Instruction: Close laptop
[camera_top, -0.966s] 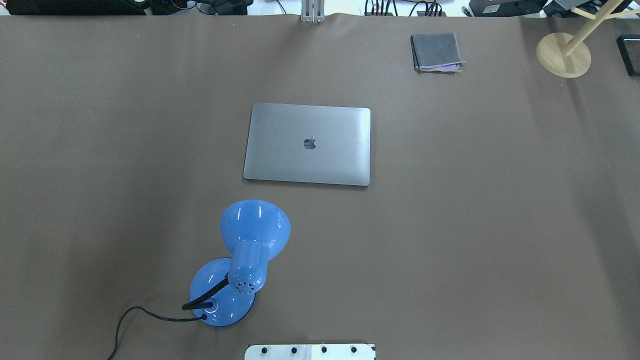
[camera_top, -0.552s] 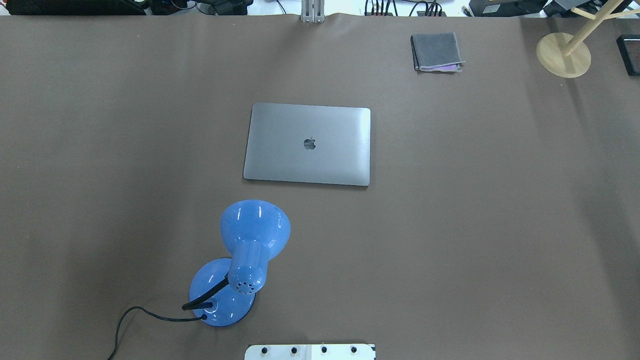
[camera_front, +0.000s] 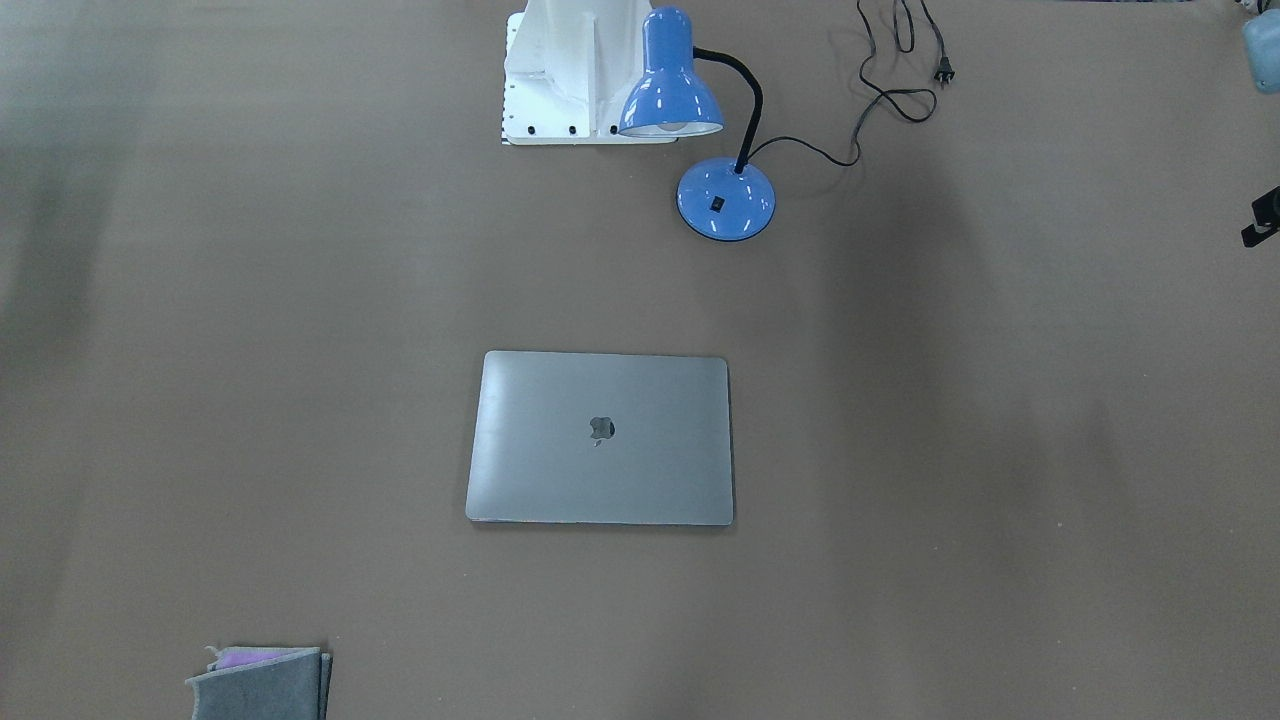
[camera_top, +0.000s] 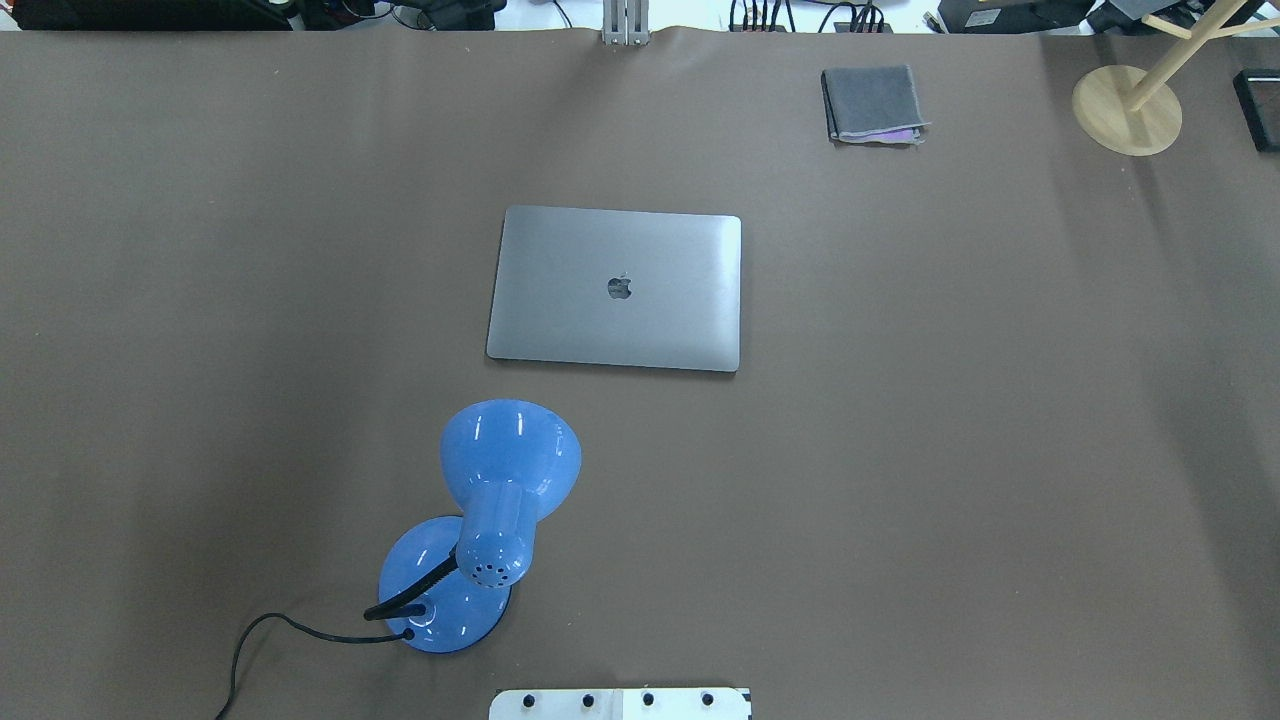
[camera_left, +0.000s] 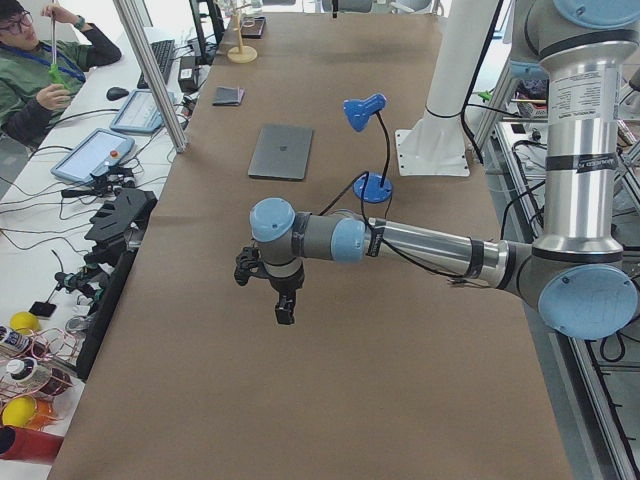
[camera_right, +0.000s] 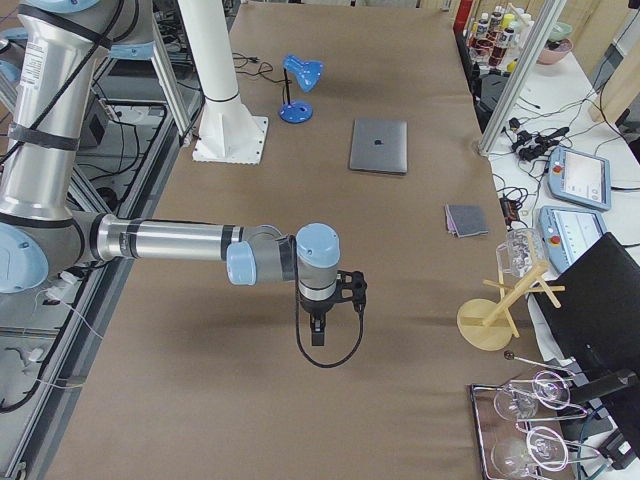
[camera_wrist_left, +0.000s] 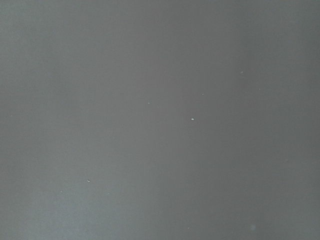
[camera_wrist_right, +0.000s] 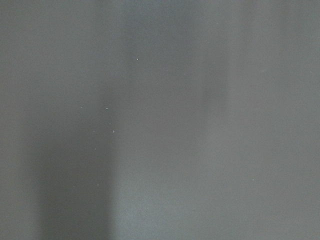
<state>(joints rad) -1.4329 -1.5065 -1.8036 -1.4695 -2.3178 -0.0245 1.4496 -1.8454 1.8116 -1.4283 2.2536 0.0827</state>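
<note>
— Spotted the laptop (camera_top: 615, 288) shut, flat at the middle of the table (camera_top: 900, 450), beyond the lamp (camera_top: 510, 470)?
— Yes, overhead. Found left claw (camera_left: 285, 312) and right claw (camera_right: 316, 333) only in side views, far from it; both are open.

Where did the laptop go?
In the overhead view the laptop lies shut and flat near the middle of the table. The blue lamp stands nearer the robot on its left, and the folded grey cloth lies farther off to the right.
</note>
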